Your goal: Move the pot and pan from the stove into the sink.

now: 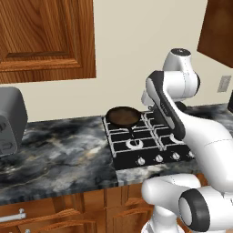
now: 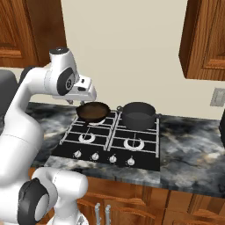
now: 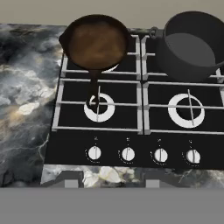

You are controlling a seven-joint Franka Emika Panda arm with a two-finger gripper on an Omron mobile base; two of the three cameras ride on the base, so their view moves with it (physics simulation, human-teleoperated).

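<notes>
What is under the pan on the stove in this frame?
The pan sits on the grate of the stove's rear left burner; a sliver of the white burner ring peeks past its rim. The rest of that burner is covered. Its handle reaches over the front left burner.

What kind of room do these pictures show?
A rendered home kitchen, most likely: a black gas stove with the pan and the pot on it, a marbled countertop, and wooden cabinets above.
</notes>
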